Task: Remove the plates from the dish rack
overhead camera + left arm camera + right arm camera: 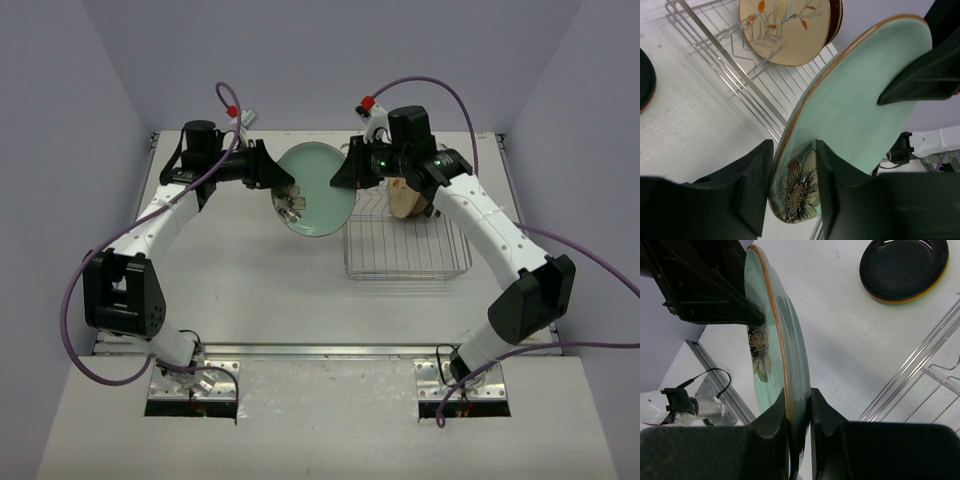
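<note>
Just left of the dish rack (400, 270), my right gripper (799, 396) pinched the teal plate (320, 195) by its rim; my left gripper (794, 150) straddled the opposite rim, and whether it gripped I couldn't tell.

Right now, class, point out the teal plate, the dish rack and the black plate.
teal plate (320, 192): top view, middle of its face.
dish rack (405, 250): top view, bare floor wires.
black plate (905, 265): right wrist view, middle of its well.
</note>
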Tool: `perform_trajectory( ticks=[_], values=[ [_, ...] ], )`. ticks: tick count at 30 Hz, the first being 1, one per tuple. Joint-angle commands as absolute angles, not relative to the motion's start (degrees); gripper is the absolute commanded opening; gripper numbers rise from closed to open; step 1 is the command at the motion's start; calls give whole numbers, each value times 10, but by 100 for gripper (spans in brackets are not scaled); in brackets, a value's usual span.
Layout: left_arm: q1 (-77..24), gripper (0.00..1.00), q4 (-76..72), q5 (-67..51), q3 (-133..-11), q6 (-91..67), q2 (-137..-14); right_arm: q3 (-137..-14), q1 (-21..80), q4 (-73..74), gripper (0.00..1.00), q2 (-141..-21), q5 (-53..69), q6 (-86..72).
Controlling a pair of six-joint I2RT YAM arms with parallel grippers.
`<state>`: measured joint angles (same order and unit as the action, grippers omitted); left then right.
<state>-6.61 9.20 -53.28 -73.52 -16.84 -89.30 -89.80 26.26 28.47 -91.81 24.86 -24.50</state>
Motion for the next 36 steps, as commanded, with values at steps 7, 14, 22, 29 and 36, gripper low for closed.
perform_trajectory(
  ticks=[7,14,22,29,36],
  values=[
    [-68,28,33,-652,-694,-197,-897,-925,239,184,0,-893,334,-278],
    [-63,0,-21,-689,-687,-246,-904,-902,236,168,14,-901,350,-291],
    [19,0,-49,-661,-651,-283,-883,-885,225,171,99,-910,312,-293],
    [171,0,40,-631,-695,-225,-935,-872,212,175,99,-908,283,-292],
    [238,0,151,-549,-772,-135,-1046,-863,211,174,99,-908,288,-281]
  ],
)
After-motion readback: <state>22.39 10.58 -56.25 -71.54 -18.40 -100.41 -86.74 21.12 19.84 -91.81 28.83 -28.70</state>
